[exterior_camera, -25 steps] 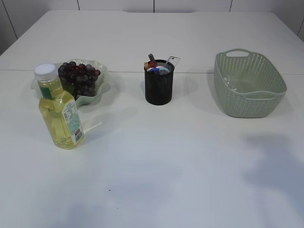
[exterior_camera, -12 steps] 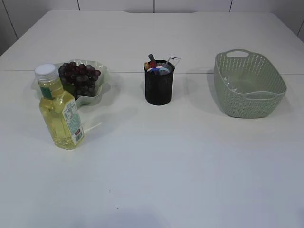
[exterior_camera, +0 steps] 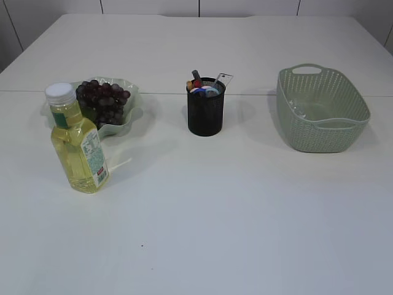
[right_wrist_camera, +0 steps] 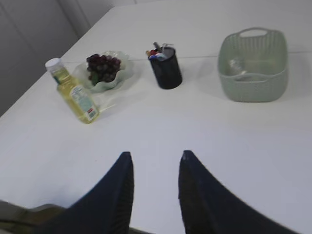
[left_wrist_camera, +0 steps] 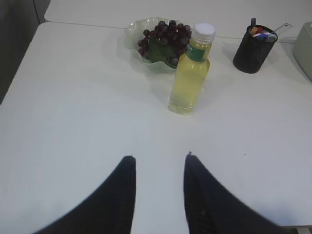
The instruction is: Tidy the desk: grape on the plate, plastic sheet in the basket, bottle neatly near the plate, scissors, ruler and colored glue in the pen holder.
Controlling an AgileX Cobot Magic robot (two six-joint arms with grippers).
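While the bottle (exterior_camera: pixel 77 142) stands upright just before the plate (exterior_camera: pixel 127 120) of grapes (exterior_camera: pixel 102 101), we judge it heavy and slick — best gripped mid-body; left gripper (left_wrist_camera: pixel 158 165) and right gripper (right_wrist_camera: pixel 154 163) hang spread, empty.

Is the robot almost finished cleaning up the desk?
It looks finished. The grapes sit on the plate, the bottle stands upright next to it, the pen holder has tools poking out, and something clear lies in the basket. The left gripper and right gripper are open and holding nothing. Nothing loose lies on the table.
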